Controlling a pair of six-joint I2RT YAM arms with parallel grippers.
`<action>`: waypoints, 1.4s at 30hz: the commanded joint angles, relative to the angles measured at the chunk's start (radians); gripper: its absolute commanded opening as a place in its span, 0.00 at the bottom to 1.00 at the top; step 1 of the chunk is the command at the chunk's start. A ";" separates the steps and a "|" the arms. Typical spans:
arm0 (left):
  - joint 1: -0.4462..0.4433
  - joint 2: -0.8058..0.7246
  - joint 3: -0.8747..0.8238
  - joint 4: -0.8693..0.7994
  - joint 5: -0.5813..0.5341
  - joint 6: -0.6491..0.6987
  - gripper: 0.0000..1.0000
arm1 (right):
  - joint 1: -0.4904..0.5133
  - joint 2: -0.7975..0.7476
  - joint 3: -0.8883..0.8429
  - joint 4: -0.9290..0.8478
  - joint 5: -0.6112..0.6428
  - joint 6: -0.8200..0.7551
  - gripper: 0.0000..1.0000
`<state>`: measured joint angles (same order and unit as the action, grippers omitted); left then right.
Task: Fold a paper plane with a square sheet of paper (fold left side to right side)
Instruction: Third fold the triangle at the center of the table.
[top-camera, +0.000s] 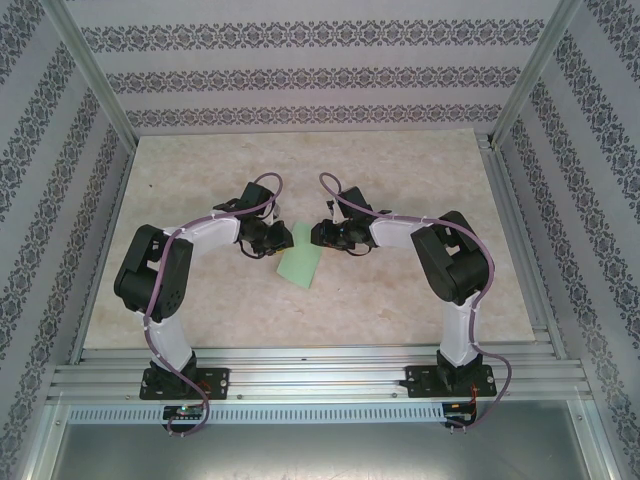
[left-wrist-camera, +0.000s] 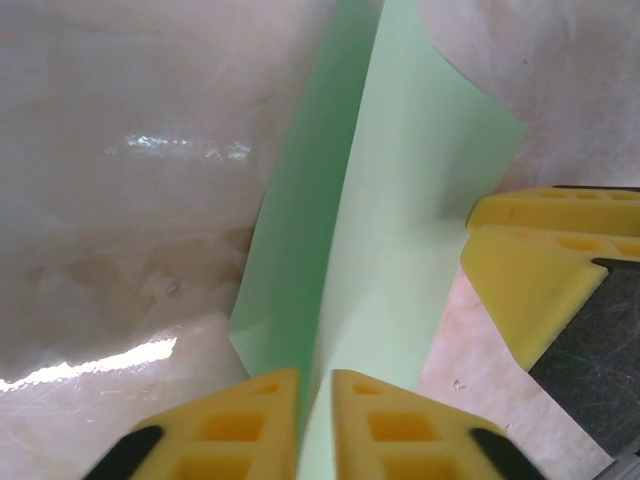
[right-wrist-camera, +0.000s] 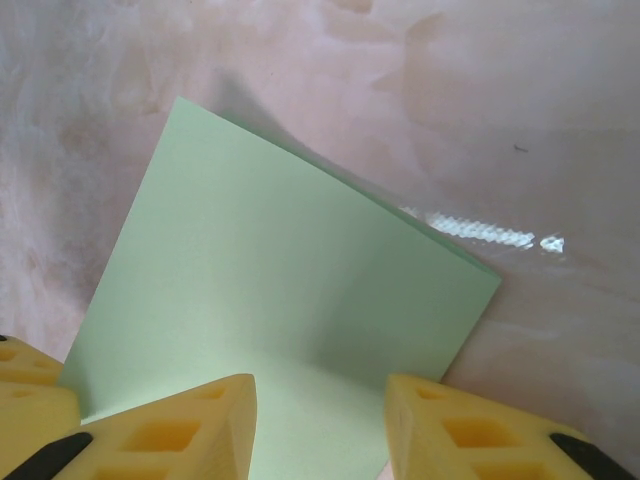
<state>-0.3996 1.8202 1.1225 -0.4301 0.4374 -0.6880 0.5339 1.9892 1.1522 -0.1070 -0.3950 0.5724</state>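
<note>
**Pinched from the left, straddled from the right**

At the middle of the pale marbled worktop (top-camera: 400, 180), between the two arms: the thin, matte, light green square sheet of paper (top-camera: 302, 264), doubled over into a narrow strip. Runs with its long axis away from the arm bases, leaning a little rightward at the far end. Not yet a dart, so judged an early fold.

Seen from the left wrist as two flaps either side of a raised centre crease (left-wrist-camera: 345, 260), with the crease heading straight into the left jaws. Clamped there on the sheet's edge, yellow fingertips (left-wrist-camera: 255, 415) almost meeting with only paper in the slit between them.

Straddled rather than gripped from the other side. Right jaws well apart, yellow fingertips (right-wrist-camera: 200, 420) over the sheet's near edge, flat paper showing across the gap and no pinch to be seen. Just beside the sheet's right edge in the left wrist view.

About equally near for both arms, meeting close to the sheet's far end from above. Held only by the left, though. Likely turns on carrying the left flap across the crease toward the right while pinning the rest flat.
</note>
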 joint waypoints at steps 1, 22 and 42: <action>0.004 -0.016 -0.007 0.018 0.015 0.001 0.11 | -0.012 -0.008 0.010 -0.020 0.011 -0.035 0.41; -0.046 -0.096 -0.140 0.057 0.023 -0.264 0.03 | 0.470 -0.452 -0.321 0.010 0.474 -0.476 0.70; -0.049 -0.097 -0.113 0.006 0.005 -0.216 0.06 | 0.502 -0.277 -0.174 -0.027 0.483 -0.544 0.12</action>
<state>-0.4408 1.7420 0.9909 -0.3908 0.4473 -0.9287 1.0401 1.7252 0.9737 -0.1337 0.0929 0.0273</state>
